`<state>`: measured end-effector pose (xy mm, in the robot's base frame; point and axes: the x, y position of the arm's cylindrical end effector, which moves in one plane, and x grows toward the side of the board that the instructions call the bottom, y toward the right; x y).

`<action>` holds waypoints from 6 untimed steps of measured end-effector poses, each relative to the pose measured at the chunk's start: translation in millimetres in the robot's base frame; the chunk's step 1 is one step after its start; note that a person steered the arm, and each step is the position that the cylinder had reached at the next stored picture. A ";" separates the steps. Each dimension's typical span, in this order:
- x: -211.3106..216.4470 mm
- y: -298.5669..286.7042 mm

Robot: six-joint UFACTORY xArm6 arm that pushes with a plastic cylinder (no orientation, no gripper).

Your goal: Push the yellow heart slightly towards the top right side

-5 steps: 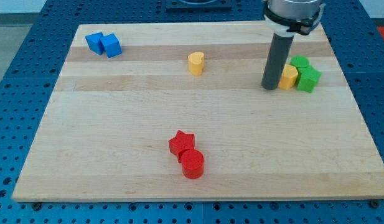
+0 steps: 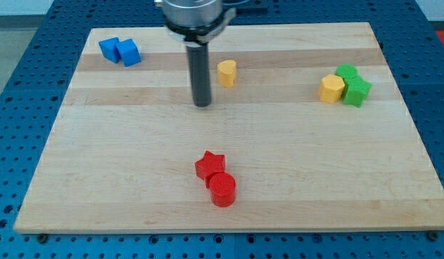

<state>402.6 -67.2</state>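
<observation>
Eight blocks are sitting on the wooden board (image 2: pixel 135 187): two blue blocks (image 2: pixel 119 51) touching at the view's top left, one yellow heart (image 2: pixel 227 73) near the top middle, one yellow hexagon (image 2: pixel 332 88) pressing against two green blocks (image 2: pixel 352 85) at the right, and one red star (image 2: pixel 209 165) touching one red cylinder (image 2: pixel 222 190) near the bottom. My tip (image 2: pixel 201 104) is moving just left of and slightly below the yellow heart, apart from it; being a bare rod, it is gripping nothing.

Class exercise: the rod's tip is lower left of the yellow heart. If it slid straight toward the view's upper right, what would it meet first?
Most likely the yellow heart: my tip is just below and left of it, with only bare board between them. Exact alignment is hard to judge from this view.
</observation>
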 end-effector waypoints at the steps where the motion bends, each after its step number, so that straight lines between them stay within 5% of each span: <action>1: -1.5 -24.5; 2: -50.3 -23.8; 6: -45.9 79.1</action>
